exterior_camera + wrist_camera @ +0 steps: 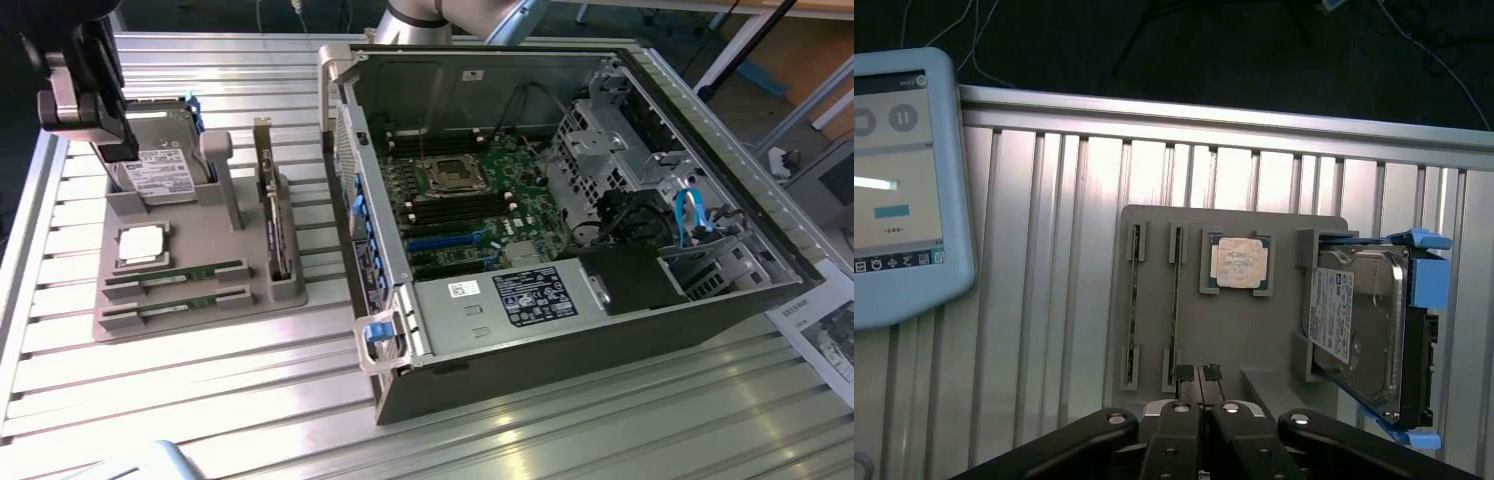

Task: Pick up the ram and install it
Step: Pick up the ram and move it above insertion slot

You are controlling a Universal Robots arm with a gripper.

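Tray [1254, 330]: ram [1176, 300] near closed, empty hand [1199, 373].

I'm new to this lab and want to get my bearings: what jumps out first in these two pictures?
The open computer case on the exterior view's right dominates, its green motherboard laid bare. On the exterior view's left sits a grey tray carrying a hard drive, a silver processor chip and two ram sticks lying in their slots. The shut pincer hangs above that tray, holding nothing.

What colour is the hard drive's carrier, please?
The carrier is blue, clearest in the wrist view.
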